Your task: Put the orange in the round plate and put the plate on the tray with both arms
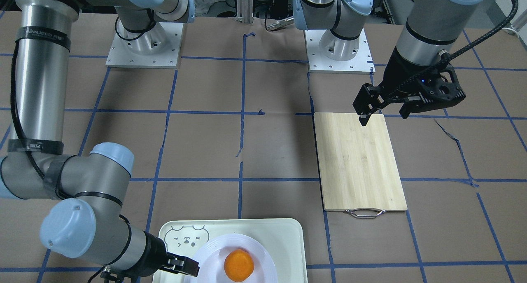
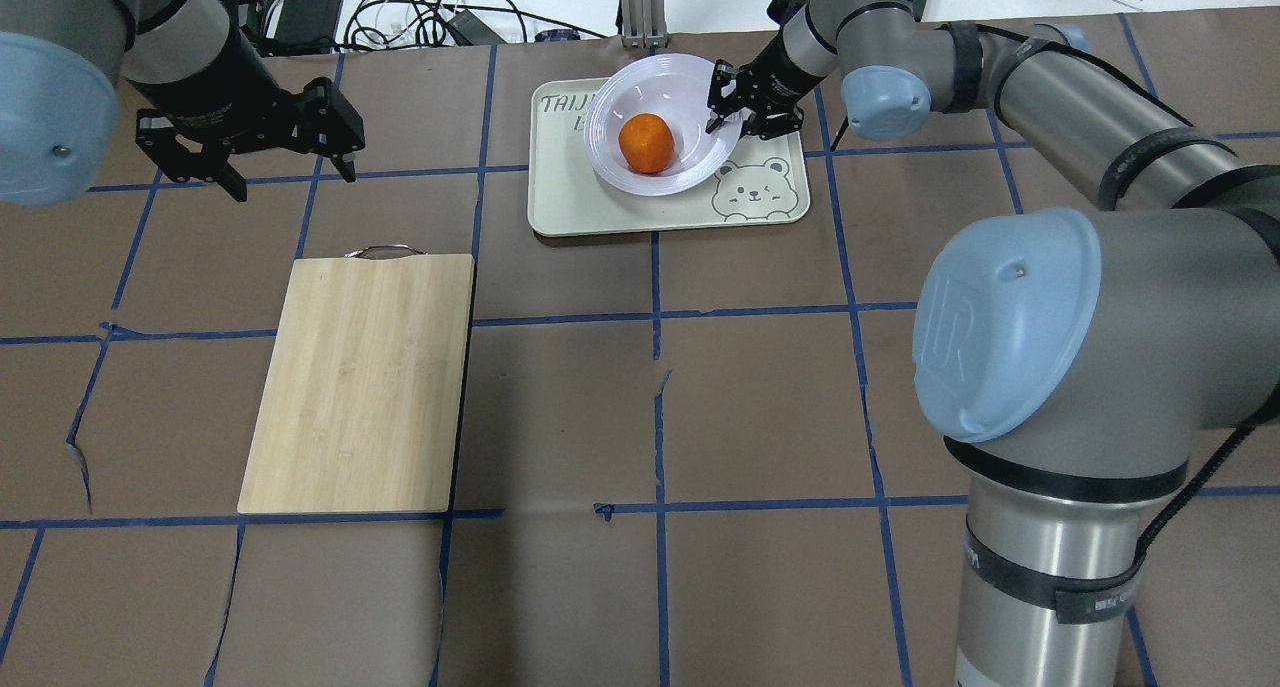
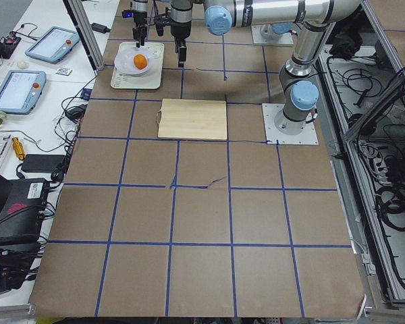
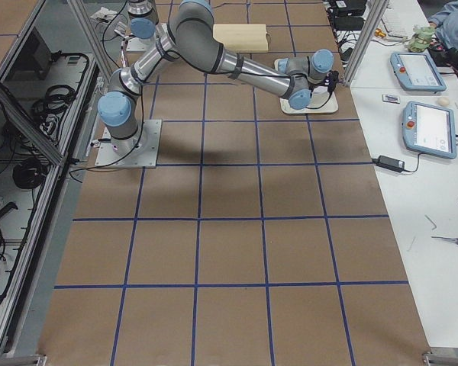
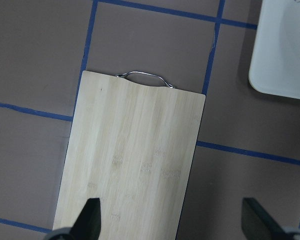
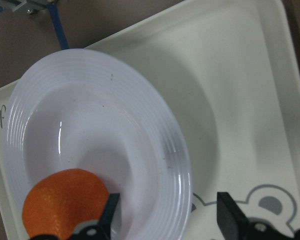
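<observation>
Closing step: the round plate (image 2: 602,132), orange (image 2: 646,143) inside, appears set on the tray (image 2: 570,212). Right gripper (image 2: 728,117) straddles its rim, jaws apart, gripping nothing; it should withdraw upward. Left gripper (image 2: 292,182), high above the cutting board, is wide open and empty.

My table (image 2: 760,407) is covered in brown paper, gridded with blue tape (image 2: 658,437). Along one side runs a white bench (image 4: 420,229) holding two tablets (image 4: 426,128), with loose cables (image 2: 400,12) nearby.
</observation>
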Controlling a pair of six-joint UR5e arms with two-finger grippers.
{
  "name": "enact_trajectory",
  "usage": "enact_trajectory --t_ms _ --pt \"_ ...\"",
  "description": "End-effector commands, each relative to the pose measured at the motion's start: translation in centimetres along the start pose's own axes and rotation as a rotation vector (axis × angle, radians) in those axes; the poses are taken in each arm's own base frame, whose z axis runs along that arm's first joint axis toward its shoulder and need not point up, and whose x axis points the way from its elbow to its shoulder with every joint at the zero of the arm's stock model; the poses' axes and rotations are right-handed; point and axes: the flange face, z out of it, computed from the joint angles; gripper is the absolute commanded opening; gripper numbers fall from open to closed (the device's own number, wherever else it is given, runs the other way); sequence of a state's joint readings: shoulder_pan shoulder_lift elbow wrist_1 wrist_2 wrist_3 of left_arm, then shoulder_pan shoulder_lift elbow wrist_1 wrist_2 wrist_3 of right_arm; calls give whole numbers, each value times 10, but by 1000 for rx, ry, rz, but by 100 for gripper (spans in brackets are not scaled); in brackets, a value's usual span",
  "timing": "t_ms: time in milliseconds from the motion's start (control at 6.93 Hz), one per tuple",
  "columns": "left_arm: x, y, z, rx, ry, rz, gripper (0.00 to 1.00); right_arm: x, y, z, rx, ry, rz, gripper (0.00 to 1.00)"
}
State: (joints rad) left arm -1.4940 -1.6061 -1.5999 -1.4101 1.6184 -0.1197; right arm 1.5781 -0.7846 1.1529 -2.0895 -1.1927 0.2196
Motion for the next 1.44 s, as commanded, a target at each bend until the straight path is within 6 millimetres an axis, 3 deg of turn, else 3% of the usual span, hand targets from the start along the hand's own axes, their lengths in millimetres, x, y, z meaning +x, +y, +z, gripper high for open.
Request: enact_trajectory --t_ms 0,144,288,577,721,865,1298 --pt "1 1 0 -1 0 2 100 -6 2 -85 59 242 -220 100" --pt "2 1 -1 2 4 3 100 -16 18 -128 16 284 -235 100" --pt "2 2 -3 6 4 4 100 -31 56 -186 -48 314 -257 100" --pt "2 5 -9 17 6 5 100 -49 131 -275 -64 374 -313 100" --pt "3 6 -13 20 39 9 100 -38 161 -277 -87 404 -312 100" --pt "2 4 -17 23 73 59 100 -30 175 -265 -109 399 -306 100" --pt "2 8 -12 -6 68 88 100 -32 184 -267 -100 386 -306 100"
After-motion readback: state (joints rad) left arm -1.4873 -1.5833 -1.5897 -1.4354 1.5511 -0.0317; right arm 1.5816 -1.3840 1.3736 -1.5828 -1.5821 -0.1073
